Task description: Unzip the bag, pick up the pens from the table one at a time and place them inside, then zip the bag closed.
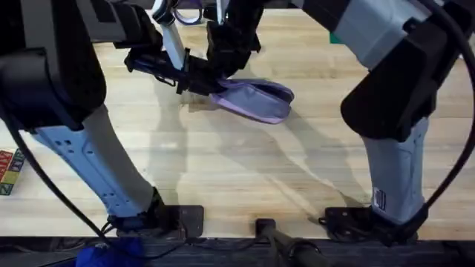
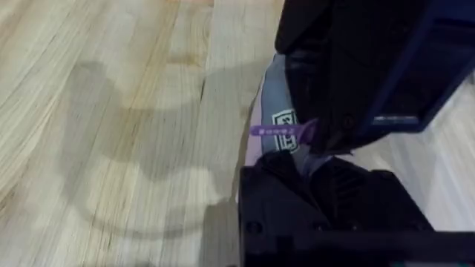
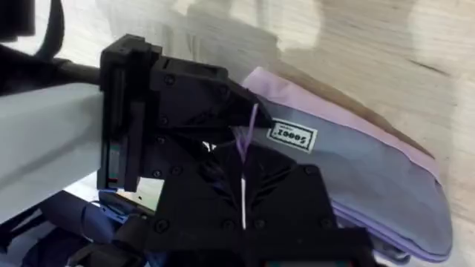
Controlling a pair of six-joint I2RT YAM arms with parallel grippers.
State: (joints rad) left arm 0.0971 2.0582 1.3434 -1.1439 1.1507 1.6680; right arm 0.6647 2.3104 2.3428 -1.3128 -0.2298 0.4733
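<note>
The lavender bag (image 1: 256, 100) lies on the wooden table (image 1: 237, 170) at the upper middle, its left end lifted slightly. My left gripper (image 1: 194, 83) comes in from the left and is shut on that end; in the left wrist view its fingers (image 2: 312, 167) pinch the fabric just under the white label (image 2: 284, 119). From above, my right gripper (image 1: 223, 70) meets the same end and is shut on the thin purple zipper pull (image 3: 245, 141), which runs down between its fingers (image 3: 243, 196). The bag's body (image 3: 371, 170) stretches away to the right. The pens are out of view.
A purple tape ring (image 1: 189, 15) lies at the far edge behind the grippers. Coloured blocks (image 1: 9, 170) sit at the table's left edge. Both arms rise large over the left and right sides. Bare wood spreads in front of the bag.
</note>
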